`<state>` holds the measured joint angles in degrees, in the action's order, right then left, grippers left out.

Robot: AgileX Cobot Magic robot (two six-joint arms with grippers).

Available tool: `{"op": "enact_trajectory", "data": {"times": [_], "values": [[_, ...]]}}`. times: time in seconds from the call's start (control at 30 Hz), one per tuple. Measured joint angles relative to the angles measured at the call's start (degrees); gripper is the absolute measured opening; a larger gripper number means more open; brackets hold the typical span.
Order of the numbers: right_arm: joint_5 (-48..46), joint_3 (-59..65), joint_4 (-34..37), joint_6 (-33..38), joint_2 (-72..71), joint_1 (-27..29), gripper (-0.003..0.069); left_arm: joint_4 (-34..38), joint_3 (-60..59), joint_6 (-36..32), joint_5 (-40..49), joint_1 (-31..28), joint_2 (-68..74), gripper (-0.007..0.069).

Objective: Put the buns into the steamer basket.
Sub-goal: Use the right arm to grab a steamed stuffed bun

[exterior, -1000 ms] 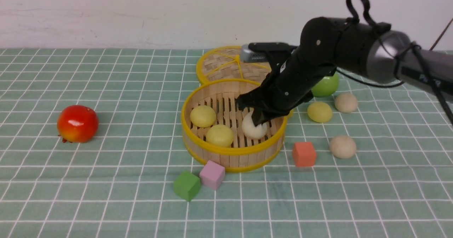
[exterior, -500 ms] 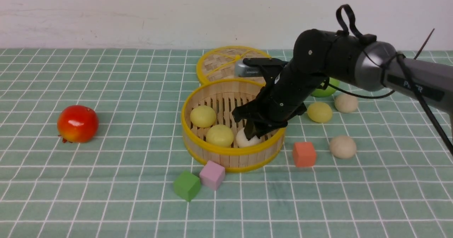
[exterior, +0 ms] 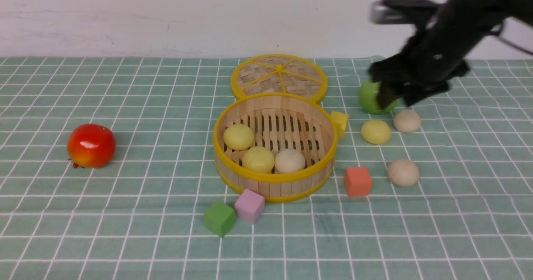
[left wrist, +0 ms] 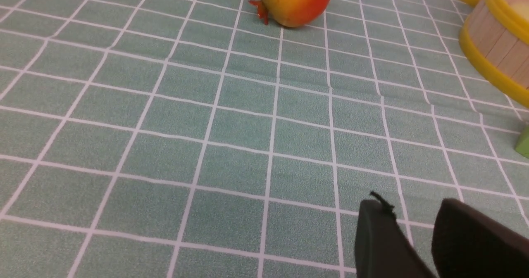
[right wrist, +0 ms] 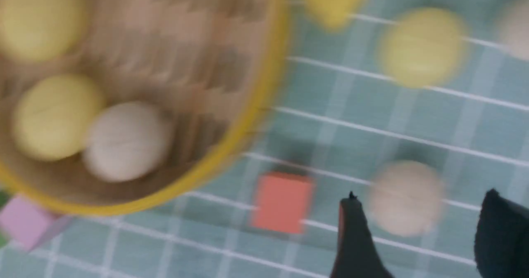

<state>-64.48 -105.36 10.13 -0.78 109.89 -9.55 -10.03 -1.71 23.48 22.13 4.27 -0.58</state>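
**Right gripper empty over loose buns; three of six in the basket**

The right gripper (exterior: 394, 101) is found raised above the cloth, its jaws spread wide and nothing held between them. The left gripper (left wrist: 417, 232) is seen low over bare cloth, fingers slightly parted and empty.

Directly behind the right fingertips, a green fruit (exterior: 368, 99) is partly covered. Just below them lie a beige bun (exterior: 407, 121) and a pale yellow bun (exterior: 376, 131), near each other. A second beige bun (exterior: 403, 172) lies further toward the robot, beside an orange cube (exterior: 357, 181). Well to the gripper's left, the steamer basket (exterior: 275, 179) is seen with two yellow buns (exterior: 238, 136) and one beige on its slatted floor.

The step in hand is judged to be the pickup of the next loose bun. The jaws should be lowered wide over one dome and closed gently on its widest part, without the fruit or neighbouring bun being nudged. All buns appear smooth, matt and domed.
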Motion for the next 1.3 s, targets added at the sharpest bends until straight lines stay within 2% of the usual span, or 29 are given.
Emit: {"op": "enact_trajectory", "data": {"times": [0.13, 0.4, 0.6, 0.87, 1.3], "values": [[1.5, 3.2, -2.2, -2.7, -0.1, 3.9, 0.0334, 0.0, 0.0, 0.0, 0.0, 0.0, 0.0, 0.0200], [10.0, 15.7, -1.7, -3.3, -0.1, 3.6, 0.0243, 0.0, 0.0, 0.0, 0.0, 0.0, 0.0, 0.0201], [13.2, 18.1, -1.4, -2.9, 1.3, 3.6, 0.0241, 0.0, 0.0, 0.0, 0.0, 0.0, 0.0, 0.0205], [15.8, 18.2, 3.6, 0.3, 4.2, 3.6, 0.0241, 0.0, 0.0, 0.0, 0.0, 0.0, 0.0, 0.0211], [18.0, 18.2, 3.9, 0.8, 6.4, 3.6, 0.0241, 0.0, 0.0, 0.0, 0.0, 0.0, 0.0, 0.0221]]}}
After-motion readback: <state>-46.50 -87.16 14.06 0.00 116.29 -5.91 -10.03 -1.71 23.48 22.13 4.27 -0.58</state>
